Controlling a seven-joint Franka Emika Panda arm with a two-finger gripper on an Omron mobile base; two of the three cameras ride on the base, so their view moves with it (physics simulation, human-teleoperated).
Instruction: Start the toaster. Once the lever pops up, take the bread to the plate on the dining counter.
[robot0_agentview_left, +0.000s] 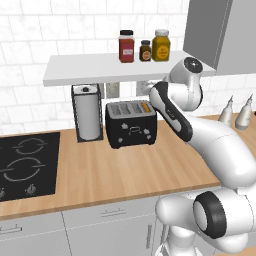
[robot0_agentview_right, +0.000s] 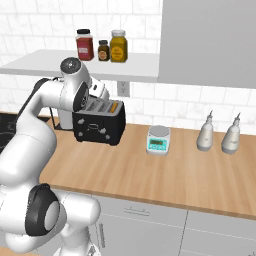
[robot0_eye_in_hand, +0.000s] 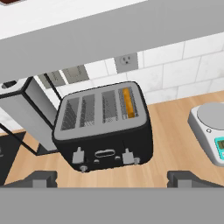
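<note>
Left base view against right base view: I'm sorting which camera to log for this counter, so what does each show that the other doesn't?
The left base view has more of the black hob and the paper-towel holder standing clear beside the toaster. The right base view alone has the small kitchen scale. Both share the toaster with the bread in one slot, the three spice jars on the shelf, the two pale bottles and the wood worktop.

The black toaster is sitting on the wood worktop near its back edge, the bread showing in its rightmost slot, the gripper hovering spread before it.
</note>
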